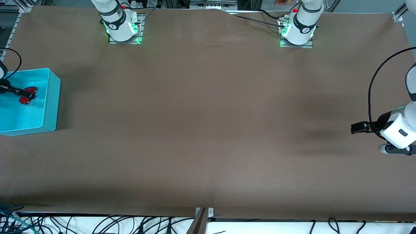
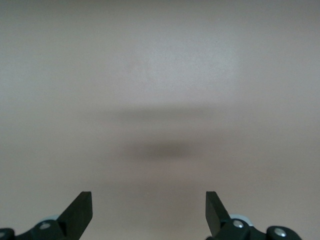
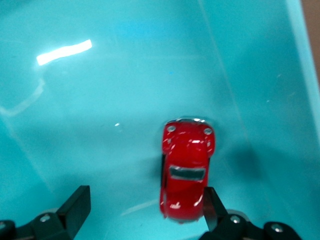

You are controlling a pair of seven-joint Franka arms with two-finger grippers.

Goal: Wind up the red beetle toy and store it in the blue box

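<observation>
The red beetle toy [image 1: 32, 89] is inside the blue box [image 1: 53, 104], which stands at the right arm's end of the table. My right gripper [image 1: 31, 95] hangs over the box with its fingers spread open. In the right wrist view the red beetle toy [image 3: 186, 170] sits roof up over the turquoise floor of the blue box [image 3: 100, 125]. It is close against one finger of my right gripper [image 3: 145, 200] and far from the other. My left gripper [image 1: 354, 127] waits open above bare table at the left arm's end, and the left wrist view shows my left gripper [image 2: 149, 205] holding nothing.
Brown table top [image 1: 208, 130] spreads between the two arms. The arm bases [image 1: 123, 29] stand along the edge farthest from the front camera. Cables [image 1: 97, 226] hang below the edge nearest the front camera.
</observation>
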